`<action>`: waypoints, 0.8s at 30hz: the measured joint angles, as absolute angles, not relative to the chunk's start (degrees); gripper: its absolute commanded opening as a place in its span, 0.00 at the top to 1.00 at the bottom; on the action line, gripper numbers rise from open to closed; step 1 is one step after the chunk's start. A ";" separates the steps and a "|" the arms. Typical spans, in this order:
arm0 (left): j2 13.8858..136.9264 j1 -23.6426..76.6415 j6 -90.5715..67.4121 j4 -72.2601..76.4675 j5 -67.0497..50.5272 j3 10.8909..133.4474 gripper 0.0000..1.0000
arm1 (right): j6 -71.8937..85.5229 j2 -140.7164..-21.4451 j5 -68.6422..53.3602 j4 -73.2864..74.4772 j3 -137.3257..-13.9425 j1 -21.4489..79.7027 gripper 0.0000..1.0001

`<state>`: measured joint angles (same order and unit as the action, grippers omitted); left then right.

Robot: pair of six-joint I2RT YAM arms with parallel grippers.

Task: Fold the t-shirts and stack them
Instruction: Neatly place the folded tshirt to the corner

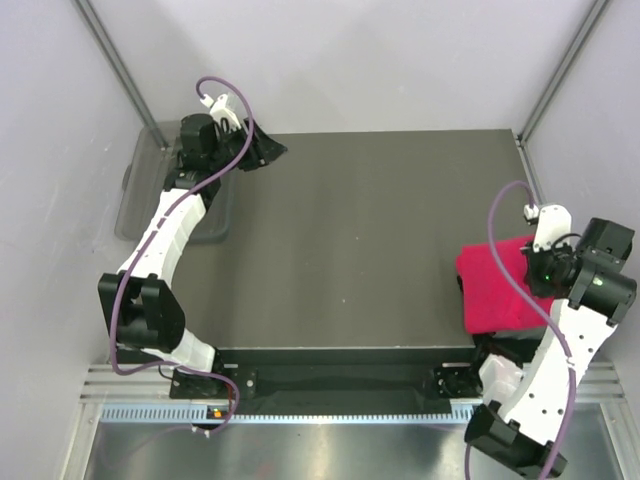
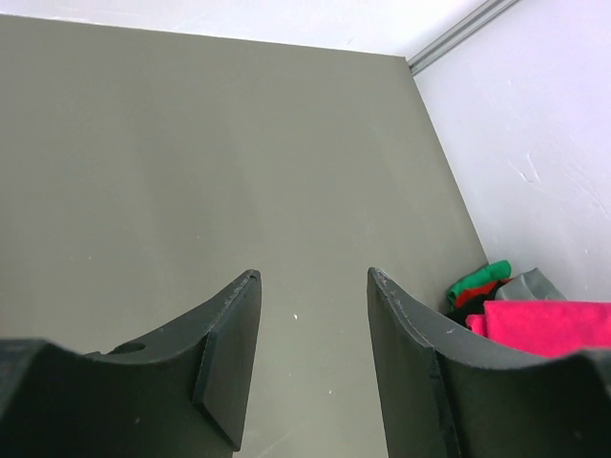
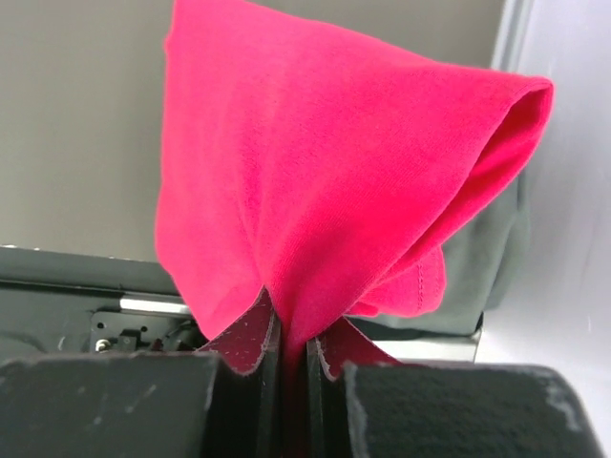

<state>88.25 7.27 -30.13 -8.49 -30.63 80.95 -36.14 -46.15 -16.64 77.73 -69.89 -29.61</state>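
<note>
The bright red t-shirt lies folded at the table's right edge. My right gripper is shut on a fold of it. In the right wrist view the red t-shirt rises as a peak from between the closed fingers. A grey shirt lies under it. My left gripper is open and empty at the table's back left corner. In the left wrist view its fingers stand apart over bare table, and the red t-shirt shows far off, beside a grey shirt.
A clear plastic bin stands on the table at its left edge, beneath the left arm. A green cloth lies by the red shirt at the right wall. The dark table is walled at the back and both sides.
</note>
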 measured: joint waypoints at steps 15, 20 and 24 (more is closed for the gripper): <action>88.12 7.27 -31.20 -6.70 -31.14 79.57 0.48 | -52.36 -63.88 -27.33 77.89 -70.87 -58.19 1.00; 88.12 7.27 -31.38 -6.50 -31.20 79.48 0.48 | -52.38 -64.60 -27.53 76.55 -70.08 -58.26 1.00; 88.12 7.27 -31.35 -6.50 -31.05 79.42 0.48 | -51.64 -65.84 -26.83 72.36 -67.20 -58.26 1.00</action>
<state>88.12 7.27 -31.35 -6.50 -31.05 79.42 -51.64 -65.84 -26.83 72.36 -67.20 -58.26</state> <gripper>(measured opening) 0.526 0.043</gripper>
